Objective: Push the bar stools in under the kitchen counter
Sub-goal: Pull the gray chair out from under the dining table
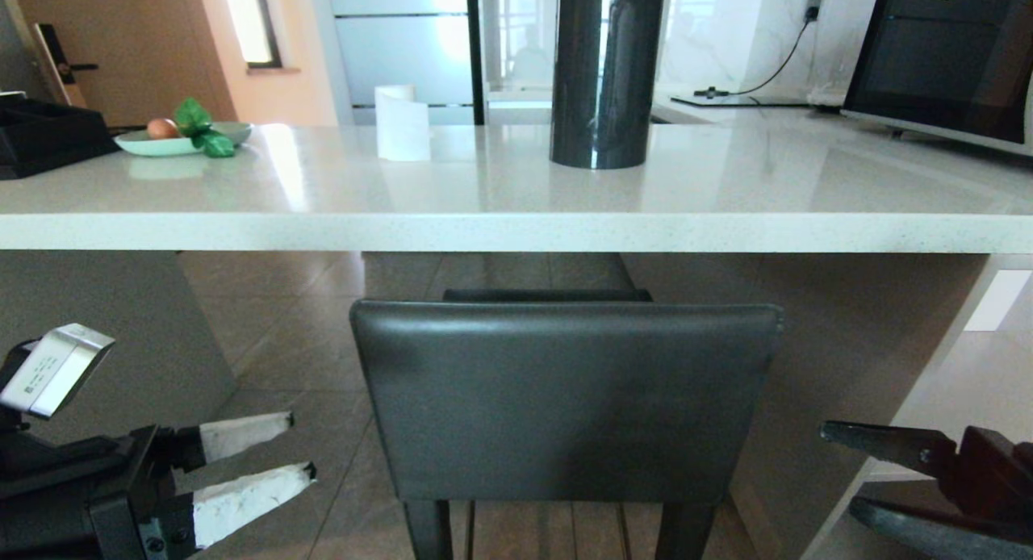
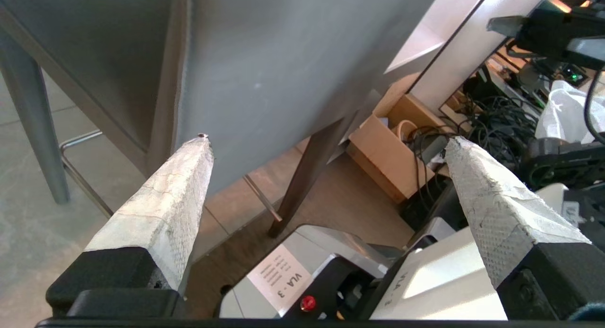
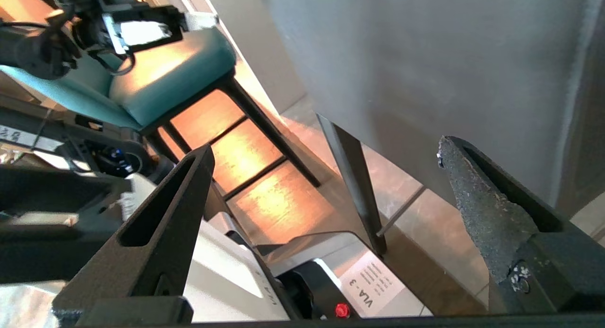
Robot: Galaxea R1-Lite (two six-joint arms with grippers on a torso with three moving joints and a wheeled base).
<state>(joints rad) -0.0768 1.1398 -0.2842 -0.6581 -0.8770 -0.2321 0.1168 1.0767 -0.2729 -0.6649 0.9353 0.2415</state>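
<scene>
Dark grey bar stool [image 1: 565, 399] stands directly in front of the worktop [image 1: 516, 221], its boxy backrest facing the robot and its top edge below the slab's thick front edge; the seat reaches under the slab, while the backrest stays on the robot's side of that edge; the left claw [image 1: 303, 445] sits low, left of the stool's backrest and apart from it, its two white-wrapped fingers [image 2: 165, 210] spread wide and holding nothing; the right claw [image 1: 835, 467] sits low on the stool's right side, near the backrest's lower corner, its dark fingers [image 3: 477, 200] likewise parted with nothing between them; in the right wrist view a teal bar stool [image 3: 170, 77] with thin black legs stands beyond the grey stool's leg; on the worktop, behind the grey stool, rise a dark cylinder [image 1: 605, 68] and a white paper roll [image 1: 401, 123]; further left a plate [image 1: 181, 140] carries an egg and green leaves.
</scene>
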